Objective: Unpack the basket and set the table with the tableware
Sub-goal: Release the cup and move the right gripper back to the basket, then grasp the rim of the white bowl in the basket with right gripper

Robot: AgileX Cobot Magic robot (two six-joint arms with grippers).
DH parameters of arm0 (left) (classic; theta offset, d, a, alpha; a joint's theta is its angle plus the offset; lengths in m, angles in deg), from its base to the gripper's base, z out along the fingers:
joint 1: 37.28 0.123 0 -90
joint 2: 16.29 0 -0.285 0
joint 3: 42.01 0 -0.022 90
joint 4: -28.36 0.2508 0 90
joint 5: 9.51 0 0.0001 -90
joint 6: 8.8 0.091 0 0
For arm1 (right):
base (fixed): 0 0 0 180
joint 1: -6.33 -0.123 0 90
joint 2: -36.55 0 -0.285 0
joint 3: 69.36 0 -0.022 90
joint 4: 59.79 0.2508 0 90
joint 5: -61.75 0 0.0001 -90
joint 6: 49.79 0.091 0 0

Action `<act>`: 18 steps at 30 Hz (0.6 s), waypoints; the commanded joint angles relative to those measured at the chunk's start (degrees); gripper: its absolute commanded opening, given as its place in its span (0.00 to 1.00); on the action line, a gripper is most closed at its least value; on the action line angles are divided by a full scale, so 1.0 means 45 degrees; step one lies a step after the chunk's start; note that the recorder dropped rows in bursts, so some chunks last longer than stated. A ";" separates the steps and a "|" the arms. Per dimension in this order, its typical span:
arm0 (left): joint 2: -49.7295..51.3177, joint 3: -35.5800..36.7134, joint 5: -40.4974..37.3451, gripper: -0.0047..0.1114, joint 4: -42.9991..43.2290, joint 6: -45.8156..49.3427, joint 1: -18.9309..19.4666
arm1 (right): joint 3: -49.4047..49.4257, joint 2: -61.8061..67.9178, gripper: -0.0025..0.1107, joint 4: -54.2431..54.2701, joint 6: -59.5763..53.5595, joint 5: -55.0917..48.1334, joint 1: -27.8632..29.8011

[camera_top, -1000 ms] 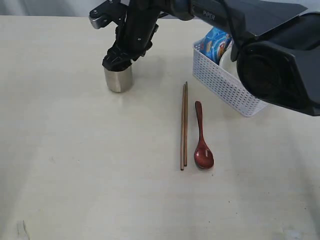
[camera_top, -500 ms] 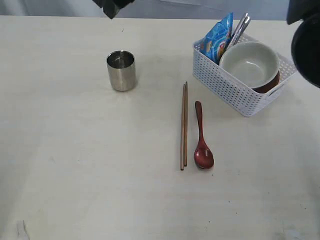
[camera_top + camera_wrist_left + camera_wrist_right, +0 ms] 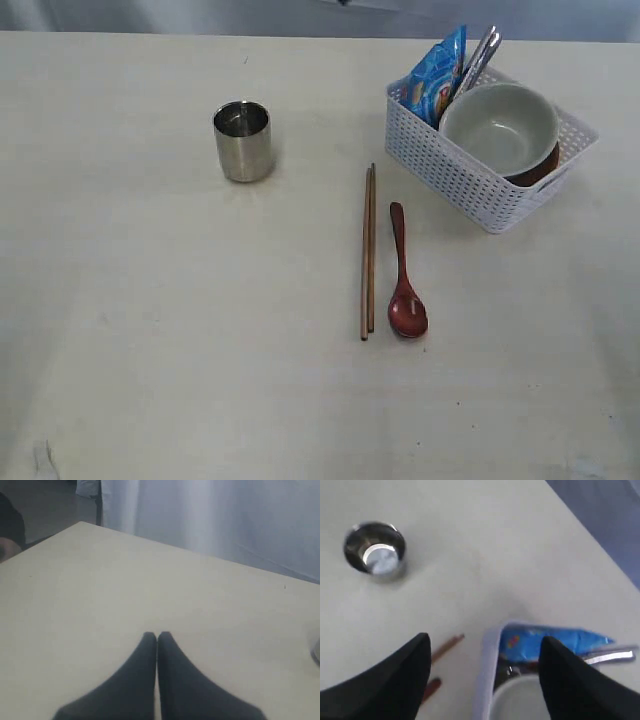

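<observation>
On the pale wooden table [image 3: 180,330], as the exterior camera sees it, no robot arm is in view any more. A second ago the right arm reached across with its claw down on the steel cup [image 3: 242,141]. Half a second ago its tip showed at the far edge, and now it has left that view. The cup stands upright and alone toward the left, well apart from everything else, which suggests it has been set down and let go. That arm's wrist camera shows the right gripper [image 3: 484,639] with its two dark fingers spread wide and nothing between them, raised above a corner of the white basket [image 3: 450,175]. The left gripper [image 3: 157,639] is pressed fully closed and empty over bare table. Near the middle lie the chopsticks [image 3: 368,252], side by side, with the spoon [image 3: 404,280] just beside them. Not yet unpacked from the basket, on the right, are the cream bowl [image 3: 498,128] sitting on the brown plate [image 3: 540,168], the knife and fork [image 3: 480,55] standing at the back, and a blue snack bag [image 3: 434,82]. Judging from this layout, the unpacking is roughly half done, and the bowl looks the likely next piece to lift.
</observation>
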 commanded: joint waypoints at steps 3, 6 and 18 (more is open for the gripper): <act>-0.0042 0.0021 0.0055 0.04 0.0035 0.0038 -0.0077 | 0.3461 -0.1433 0.55 -0.0374 0.1227 0.1511 0.3348; -0.0042 0.0021 0.0055 0.04 0.0035 0.0038 -0.0077 | 0.4367 -0.1337 0.55 0.0028 0.2077 0.2533 0.5022; -0.0042 0.0021 0.0055 0.04 0.0035 0.0038 -0.0077 | 0.6087 0.0210 0.55 0.2255 0.1600 0.3586 0.6915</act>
